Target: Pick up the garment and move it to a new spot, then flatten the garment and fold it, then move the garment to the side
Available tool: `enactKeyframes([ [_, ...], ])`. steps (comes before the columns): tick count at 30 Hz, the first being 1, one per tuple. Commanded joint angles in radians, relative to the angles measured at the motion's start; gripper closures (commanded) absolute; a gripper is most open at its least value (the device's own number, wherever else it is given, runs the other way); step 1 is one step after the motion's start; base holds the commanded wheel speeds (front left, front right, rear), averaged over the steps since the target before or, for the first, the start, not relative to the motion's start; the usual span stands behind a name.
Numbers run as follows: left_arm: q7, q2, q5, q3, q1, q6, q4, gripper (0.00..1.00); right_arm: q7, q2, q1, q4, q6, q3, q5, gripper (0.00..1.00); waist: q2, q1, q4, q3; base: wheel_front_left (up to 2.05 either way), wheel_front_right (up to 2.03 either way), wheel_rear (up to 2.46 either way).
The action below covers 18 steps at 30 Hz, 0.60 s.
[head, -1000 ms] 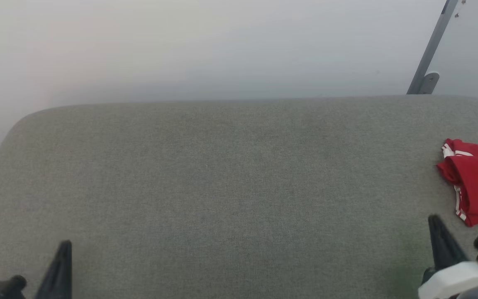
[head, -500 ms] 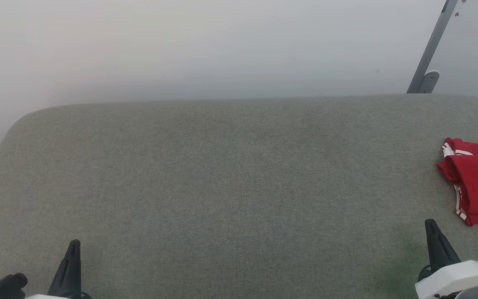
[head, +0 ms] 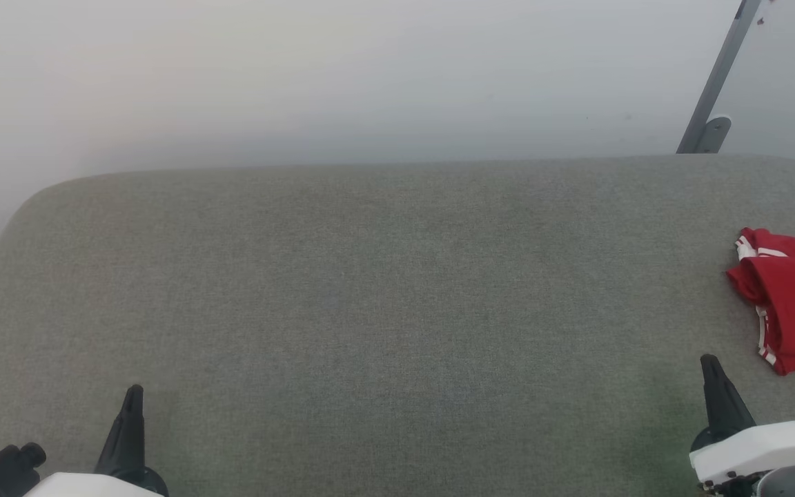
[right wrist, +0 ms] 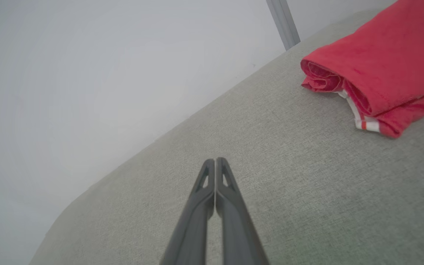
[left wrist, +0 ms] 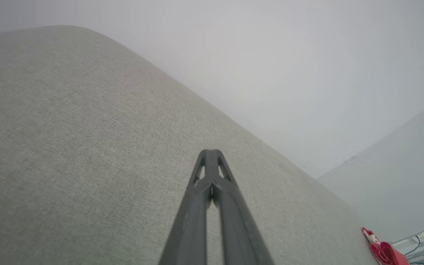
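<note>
Apparently the task is near its end. The garment (head: 792,310), a red shirt with red-and-white striped trim, lies as a compact, layered bundle at the right edge of the grey padded surface (head: 370,290). It sits about midway between the far and near edges and is partly cut off by the head view's right border. In the right wrist view the bundle shows rolled, stacked red layers, with a strip of white trim peeking out at its lower edge. No number or sleeve can be made out. Judging from this, picking up, flattening, folding and moving aside all look done, with little left except perhaps tidying. Whether the fold is neat on the hidden side cannot be told. Nothing touches the cloth.

The right gripper (head: 708,364) sits near the surface's near right corner, close to the garment but apart from it. Its two dark fingers are pressed together to a single point and hold nothing, and its white wrist housing shows beneath. The left gripper (head: 134,395) sits near the near left corner, well apart from the garment, with its fingers likewise pressed together and empty. Both point away from the robot toward the far edge, low over bare fabric. Beyond the far edge stands a pale wall (head: 301,69), with a slanted grey metal post (head: 715,83) at the far right corner.
</note>
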Motion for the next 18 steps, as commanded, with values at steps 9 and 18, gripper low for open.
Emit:
enactKeyframes([
  [9, 0.038, -0.016, -0.119, 0.011, -0.05, -0.001, -0.005, 1.0, 0.039, 0.011, -0.037, -0.028, 0.0, -0.011, 0.132, 1.0, -0.0001, 0.0, 0.0, 0.002, 0.0, 0.0, 0.0],
  [18, 0.068, -0.038, -0.209, 0.013, -0.072, -0.002, 0.0, 1.0, 0.07, 0.026, -0.045, -0.039, 0.0, -0.017, 0.233, 1.0, -0.0001, 0.0, -0.001, 0.004, 0.0, 0.0, 0.0],
])
